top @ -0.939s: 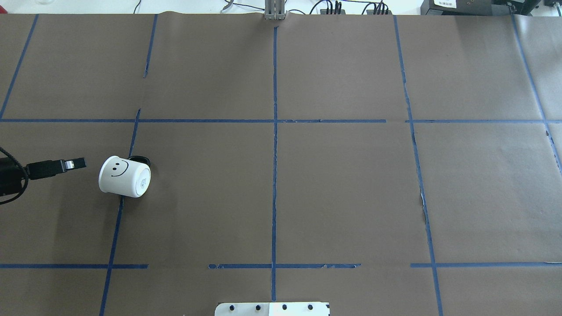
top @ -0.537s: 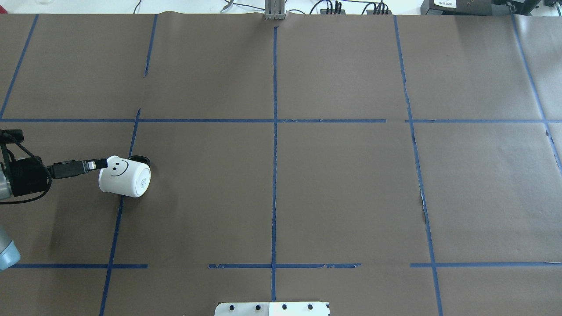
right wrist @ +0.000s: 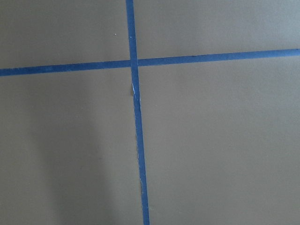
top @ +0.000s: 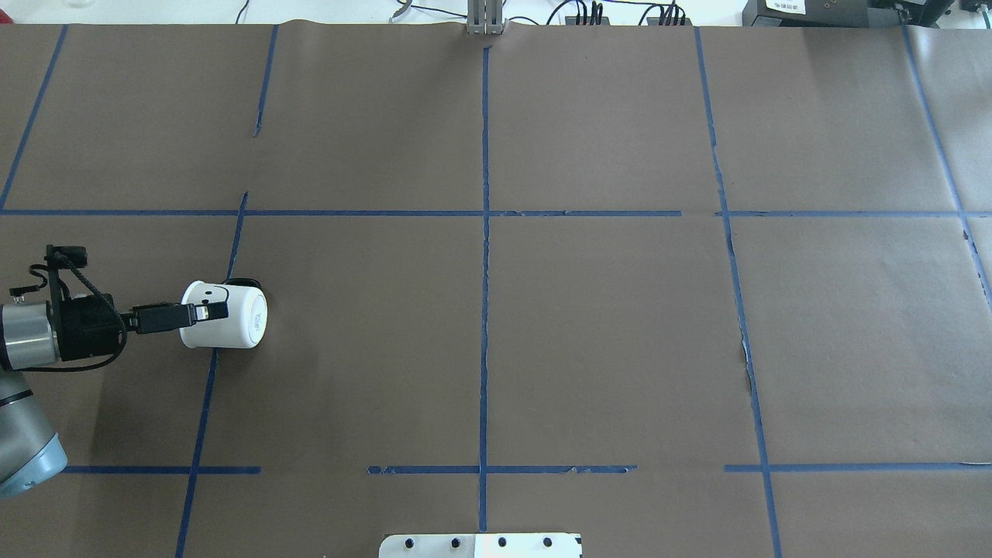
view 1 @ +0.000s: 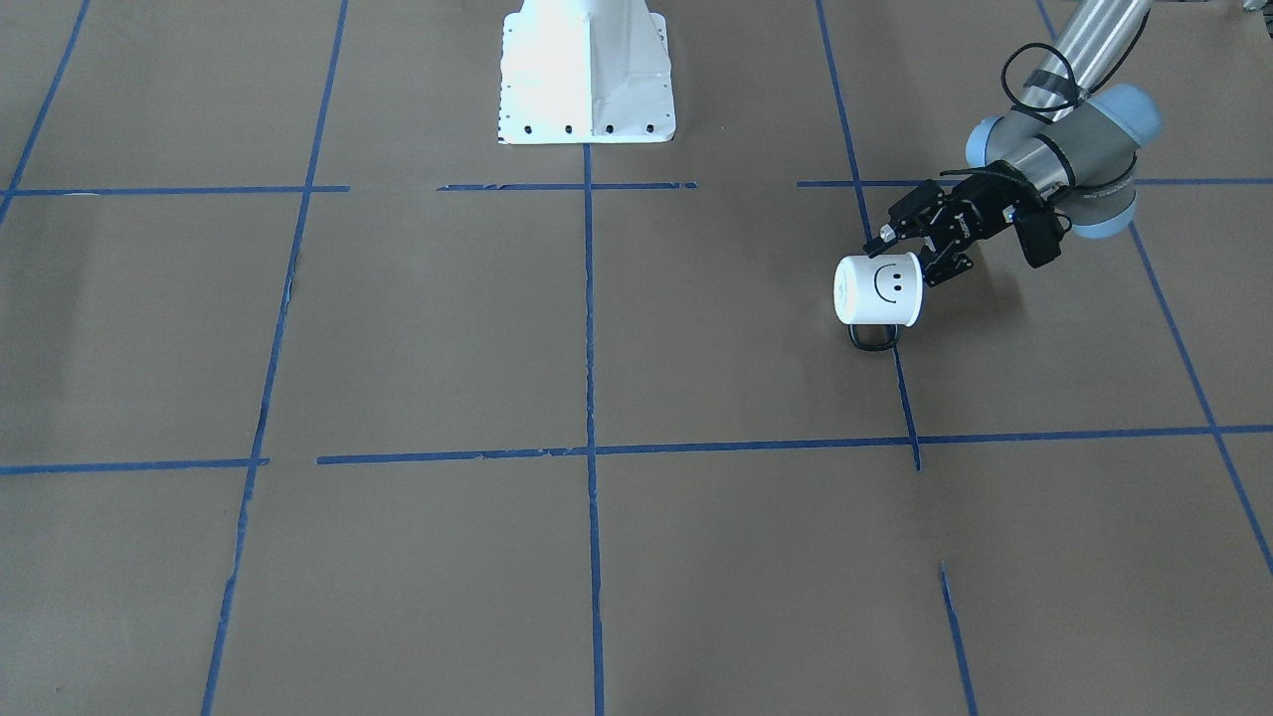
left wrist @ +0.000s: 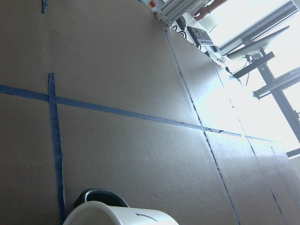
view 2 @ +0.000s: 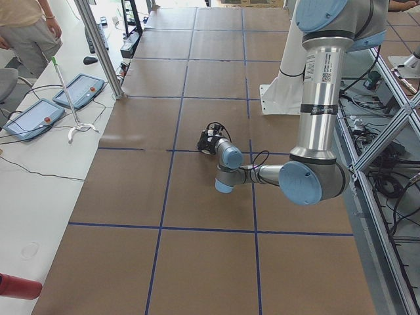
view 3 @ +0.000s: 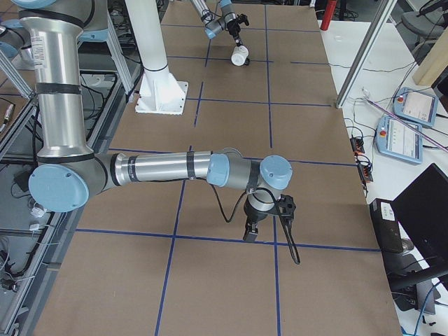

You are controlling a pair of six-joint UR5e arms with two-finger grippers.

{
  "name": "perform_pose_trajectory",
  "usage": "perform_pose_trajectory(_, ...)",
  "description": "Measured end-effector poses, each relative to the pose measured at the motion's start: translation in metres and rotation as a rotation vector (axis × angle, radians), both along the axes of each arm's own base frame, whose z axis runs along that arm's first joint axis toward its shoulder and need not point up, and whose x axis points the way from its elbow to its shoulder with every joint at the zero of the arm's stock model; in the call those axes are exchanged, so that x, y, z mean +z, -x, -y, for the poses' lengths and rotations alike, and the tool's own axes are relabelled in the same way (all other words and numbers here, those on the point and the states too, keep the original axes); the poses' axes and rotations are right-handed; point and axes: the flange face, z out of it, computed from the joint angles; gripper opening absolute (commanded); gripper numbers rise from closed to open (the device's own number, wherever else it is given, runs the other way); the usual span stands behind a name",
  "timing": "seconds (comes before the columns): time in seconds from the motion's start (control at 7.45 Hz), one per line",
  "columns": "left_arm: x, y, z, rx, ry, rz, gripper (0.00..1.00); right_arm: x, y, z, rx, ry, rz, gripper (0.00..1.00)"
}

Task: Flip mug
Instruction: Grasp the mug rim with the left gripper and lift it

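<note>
The white mug [top: 232, 322] with a black smiley lies on its side at the table's left, base to the right and black handle [top: 246, 283] on the far side. It also shows in the front view [view 1: 875, 290] and the left wrist view [left wrist: 119, 216]. My left gripper [top: 208, 312] reaches in from the left at the mug's open end. Its jaws look parted, one finger [view 1: 883, 236] lying over the mug's side, the other lower by the rim. My right gripper [view 3: 248, 234] shows in the exterior right view, over bare table; I cannot tell whether it is open or closed.
The brown paper table [top: 604, 325] carries a grid of blue tape. The robot's white base plate [view 1: 587, 80] sits at the near middle edge. Control pendants [view 3: 413, 112] lie on a side bench beyond the far edge.
My left gripper has moved right, from beside the mug to over its side. The mug has rolled a little, so the smiley now faces more toward the far side.
</note>
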Motion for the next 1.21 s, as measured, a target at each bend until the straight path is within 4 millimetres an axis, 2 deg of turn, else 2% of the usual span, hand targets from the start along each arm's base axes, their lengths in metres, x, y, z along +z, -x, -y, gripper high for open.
perform_pose_trajectory(0.27,-0.015,-0.009,-0.003,0.108,0.029,-0.037,0.0,0.0,0.0,0.0,0.0,-0.001,0.0,1.0)
perform_pose_trajectory(0.67,-0.088,-0.034,0.024,0.168,0.089,-0.193,0.0,0.0,0.0,0.0,0.0,-0.001,0.0,1.0)
perform_pose_trajectory(0.8,-0.109,-0.035,0.034,0.178,0.11,-0.2,0.0,0.0,0.0,0.0,0.0,-0.001,0.0,1.0)
perform_pose_trajectory(1.21,-0.179,-0.025,0.065,0.244,0.264,0.013,0.0,0.0,0.0,0.0,0.0,-0.001,0.0,1.0)
